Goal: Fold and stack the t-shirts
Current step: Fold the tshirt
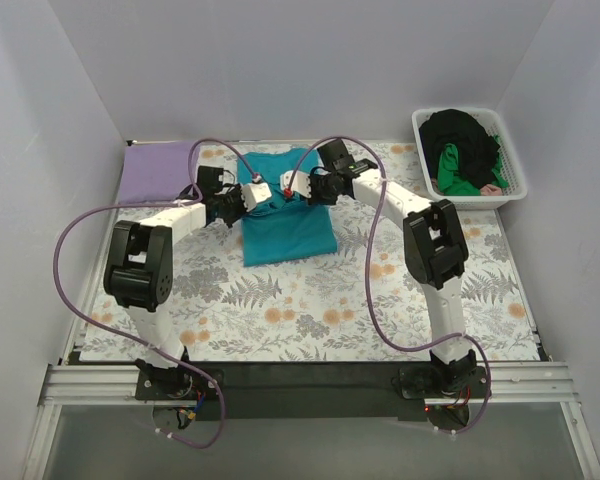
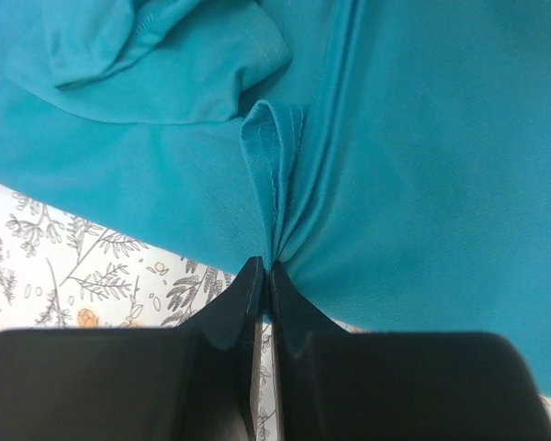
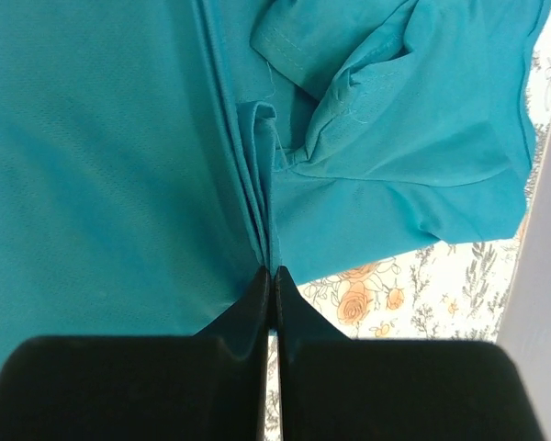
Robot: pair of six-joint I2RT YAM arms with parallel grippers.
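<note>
A teal t-shirt [image 1: 285, 225] lies partly folded at the middle back of the table. My left gripper [image 1: 248, 195] is shut on a pinched fold at its left edge, seen in the left wrist view [image 2: 266, 265] with teal cloth [image 2: 413, 184] bunched at the fingertips. My right gripper [image 1: 292, 188] is shut on a fold at the shirt's right side, seen in the right wrist view [image 3: 273, 272] with teal cloth [image 3: 101, 156] gathered between the tips. A lavender shirt [image 1: 160, 170] lies flat at the back left. Black [image 1: 462, 135] and bright green [image 1: 458, 170] shirts fill the basket.
A white slatted basket [image 1: 512, 155] stands at the back right corner. The floral table cloth [image 1: 310, 310] covers the table. White walls close in on the left, back and right. Purple cables loop off both arms.
</note>
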